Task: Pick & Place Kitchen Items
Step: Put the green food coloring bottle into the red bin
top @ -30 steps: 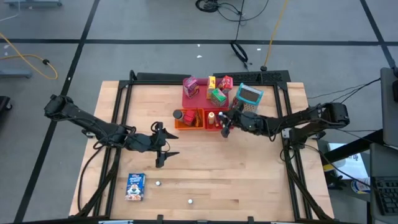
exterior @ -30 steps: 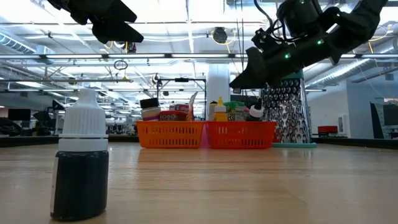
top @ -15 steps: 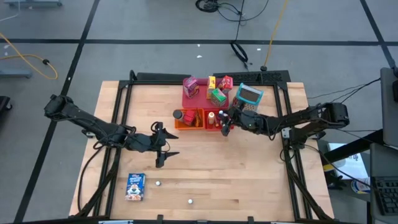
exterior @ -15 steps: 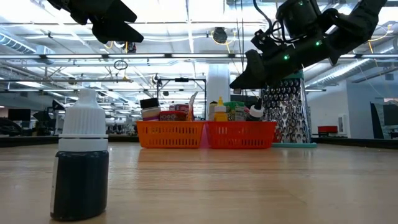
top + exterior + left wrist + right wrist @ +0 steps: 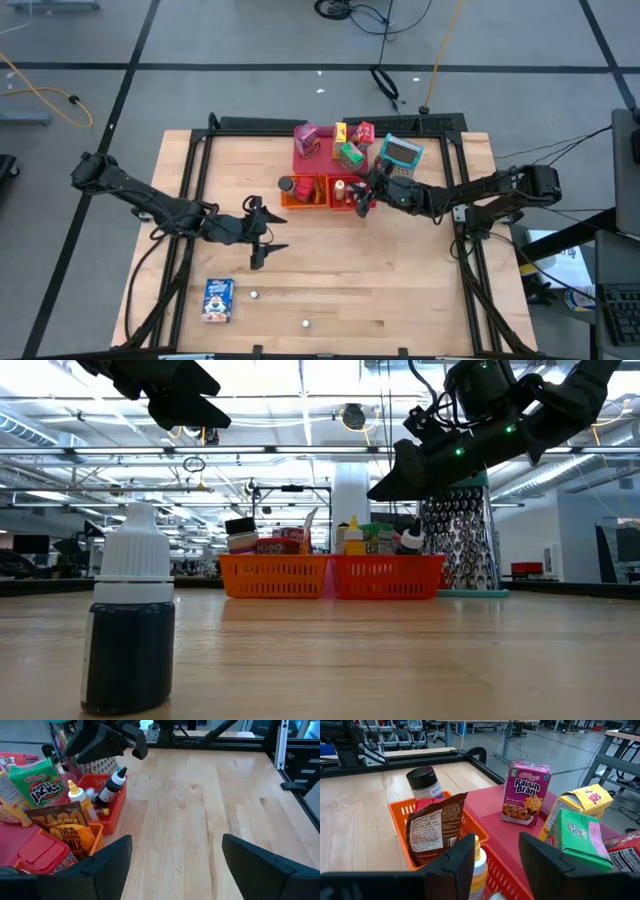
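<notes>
My right gripper (image 5: 364, 198) hangs open above the red bin (image 5: 388, 576), its fingers either side of a pale bottle (image 5: 479, 865) below them without touching it. A black bottle with a white cap (image 5: 110, 787) leans in that bin. The orange bin (image 5: 405, 810) beside it holds a black round can (image 5: 422, 780) and a brown packet (image 5: 435, 827). A purple box (image 5: 526, 792), a yellow box (image 5: 575, 805) and a green box (image 5: 577, 837) stand on the pink-red tray (image 5: 318, 160). My left gripper (image 5: 268, 240) waits open over mid-table. A blue box (image 5: 218, 298) lies near the front left.
A dark bottle with a white cap (image 5: 132, 625) stands close to the low camera. Two small white round things (image 5: 254, 295) (image 5: 305, 324) sit near the front edge. A teal-topped grater (image 5: 402, 155) stands right of the tray. Bare wood (image 5: 400, 280) spreads at the front right.
My right gripper has opened wider while staying above the red bin. The left arm and the items on the table have kept still.
</notes>
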Action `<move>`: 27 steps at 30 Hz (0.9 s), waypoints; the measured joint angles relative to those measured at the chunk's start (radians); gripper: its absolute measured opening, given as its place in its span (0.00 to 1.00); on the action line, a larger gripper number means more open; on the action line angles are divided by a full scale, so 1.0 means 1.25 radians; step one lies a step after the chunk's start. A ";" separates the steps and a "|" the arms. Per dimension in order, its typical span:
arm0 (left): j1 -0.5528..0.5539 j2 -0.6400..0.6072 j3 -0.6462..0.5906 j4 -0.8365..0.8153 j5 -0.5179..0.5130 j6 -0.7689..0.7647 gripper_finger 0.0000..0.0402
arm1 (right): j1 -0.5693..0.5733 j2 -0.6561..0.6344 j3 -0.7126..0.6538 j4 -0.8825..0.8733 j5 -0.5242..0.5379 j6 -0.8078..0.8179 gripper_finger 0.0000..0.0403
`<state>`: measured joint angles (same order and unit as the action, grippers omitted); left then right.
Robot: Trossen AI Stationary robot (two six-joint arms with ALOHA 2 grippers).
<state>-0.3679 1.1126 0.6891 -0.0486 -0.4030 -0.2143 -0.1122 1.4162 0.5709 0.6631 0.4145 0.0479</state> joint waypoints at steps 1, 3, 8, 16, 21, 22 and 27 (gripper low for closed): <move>0.000 0.000 0.000 0.000 0.000 -0.003 0.77 | 0.000 0.000 0.000 0.002 0.000 0.000 0.38; -0.001 0.000 0.000 0.000 0.006 -0.011 0.77 | 0.000 0.000 0.000 0.007 0.000 0.000 0.39; -0.023 0.000 0.000 0.000 0.035 -0.002 0.77 | 0.002 0.000 0.000 0.011 -0.006 0.000 0.41; -0.115 0.057 0.002 0.047 0.112 -0.015 0.77 | 0.002 0.000 0.000 0.025 -0.102 0.021 0.41; -0.186 0.104 0.001 0.031 0.088 -0.114 0.77 | 0.014 0.000 0.000 0.032 -0.106 0.021 0.40; -0.201 0.110 0.001 0.024 0.074 -0.137 0.77 | 0.018 0.000 0.000 0.035 -0.106 0.021 0.40; -0.274 0.137 0.001 0.011 0.007 -0.222 0.77 | 0.042 0.000 0.000 0.044 -0.105 0.021 0.40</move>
<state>-0.7108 1.2834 0.6899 -0.0353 -0.3937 -0.4912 -0.0593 1.4162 0.5713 0.7185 0.2836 0.0742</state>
